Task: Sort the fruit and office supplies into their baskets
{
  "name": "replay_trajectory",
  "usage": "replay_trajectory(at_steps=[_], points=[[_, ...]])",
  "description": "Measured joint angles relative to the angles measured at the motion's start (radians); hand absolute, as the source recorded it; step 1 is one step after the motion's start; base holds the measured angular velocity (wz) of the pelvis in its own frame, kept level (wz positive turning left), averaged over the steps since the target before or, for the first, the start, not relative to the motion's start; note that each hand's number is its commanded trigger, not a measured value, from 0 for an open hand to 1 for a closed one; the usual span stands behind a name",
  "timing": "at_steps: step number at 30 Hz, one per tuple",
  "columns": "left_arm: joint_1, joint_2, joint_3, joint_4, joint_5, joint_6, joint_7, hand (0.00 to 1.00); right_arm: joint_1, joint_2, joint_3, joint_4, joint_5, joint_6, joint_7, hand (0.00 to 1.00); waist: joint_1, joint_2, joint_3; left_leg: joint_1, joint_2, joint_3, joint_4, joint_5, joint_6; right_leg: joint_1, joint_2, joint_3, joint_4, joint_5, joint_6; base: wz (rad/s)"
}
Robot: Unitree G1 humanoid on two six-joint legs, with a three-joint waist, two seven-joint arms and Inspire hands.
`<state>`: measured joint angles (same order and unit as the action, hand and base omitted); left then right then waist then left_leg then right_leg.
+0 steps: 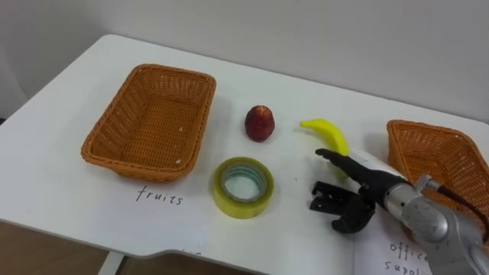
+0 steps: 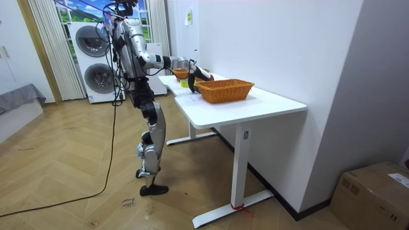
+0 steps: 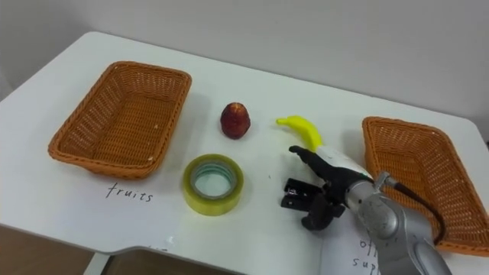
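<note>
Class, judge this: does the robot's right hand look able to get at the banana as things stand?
Probably yes: the right hand sits just beside the banana on the table, and nothing lies between them.

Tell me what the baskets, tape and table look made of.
Left basket and right basket: woven wicker or rattan, orange-brown, matte; the weave strands show. Tape: yellowish, translucent wound film, likely plastic, slightly glossy. Table: smooth white top with low sheen, probably laminate, though the look leaves that open.
</note>
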<state>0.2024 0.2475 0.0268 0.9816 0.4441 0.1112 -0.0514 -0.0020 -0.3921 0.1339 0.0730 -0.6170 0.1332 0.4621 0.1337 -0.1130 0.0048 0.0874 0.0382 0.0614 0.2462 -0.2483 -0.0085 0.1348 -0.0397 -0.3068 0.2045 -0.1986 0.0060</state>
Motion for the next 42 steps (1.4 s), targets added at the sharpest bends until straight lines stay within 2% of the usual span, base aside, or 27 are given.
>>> replay_trajectory(at_steps=[6, 7, 8, 9, 17, 24, 42], points=[[-0.006, 0.001, 0.000, 0.000, 0.001, 0.006, -0.001, 0.00, -0.028, 0.002, 0.002, 0.033, -0.029, 0.003, 0.023, 0.00, 0.002, 0.002, -0.0011, -0.007, 0.001, -0.010, 0.012, 0.000, 0.000, 0.003, 0.001, -0.010, 0.001, 0.002, -0.003, 0.05], [-0.006, 0.002, 0.000, 0.000, 0.001, 0.006, -0.001, 0.00, -0.036, 0.002, 0.005, 0.039, -0.039, 0.009, 0.030, 0.53, 0.003, 0.003, -0.0011, -0.007, 0.001, -0.011, 0.013, 0.000, 0.000, 0.003, 0.001, -0.010, 0.001, 0.002, -0.004, 0.00], [-0.006, 0.002, 0.000, 0.000, 0.001, 0.006, -0.001, 0.00, -0.039, 0.002, 0.007, 0.041, -0.045, 0.011, 0.033, 0.61, 0.003, 0.003, -0.0013, -0.007, 0.001, -0.011, 0.014, 0.000, 0.000, 0.003, 0.001, -0.010, 0.001, 0.003, -0.004, 0.00], [-0.006, 0.002, 0.000, -0.001, 0.001, 0.006, 0.000, 0.00, -0.042, 0.002, 0.009, 0.044, -0.056, 0.012, 0.037, 1.00, 0.003, 0.003, -0.0015, -0.007, 0.001, -0.011, 0.015, 0.000, 0.000, 0.004, 0.001, -0.010, 0.001, 0.003, -0.005, 0.00], [-0.008, 0.005, -0.016, -0.023, 0.001, 0.005, 0.006, 0.00, -0.060, 0.006, 0.012, 0.052, -0.136, 0.021, 0.034, 1.00, 0.004, 0.008, -0.0041, -0.015, 0.001, -0.019, 0.027, -0.002, -0.001, 0.004, 0.002, -0.014, 0.001, 0.004, -0.006, 0.02], [-0.016, 0.006, -0.032, -0.023, 0.001, 0.002, 0.041, 0.00, -0.064, 0.007, 0.009, 0.064, -0.138, 0.032, 0.041, 1.00, 0.005, 0.013, -0.0043, -0.014, 0.001, -0.015, 0.023, -0.002, -0.001, 0.003, 0.002, -0.015, 0.001, 0.004, -0.006, 0.00], [-0.017, 0.007, -0.032, -0.019, 0.001, -0.001, 0.048, 0.00, -0.065, 0.007, 0.005, 0.067, -0.127, 0.034, 0.046, 1.00, 0.006, 0.012, -0.0029, -0.013, 0.002, -0.015, 0.021, -0.002, -0.001, 0.004, 0.002, -0.014, 0.000, 0.004, -0.006, 0.00]])
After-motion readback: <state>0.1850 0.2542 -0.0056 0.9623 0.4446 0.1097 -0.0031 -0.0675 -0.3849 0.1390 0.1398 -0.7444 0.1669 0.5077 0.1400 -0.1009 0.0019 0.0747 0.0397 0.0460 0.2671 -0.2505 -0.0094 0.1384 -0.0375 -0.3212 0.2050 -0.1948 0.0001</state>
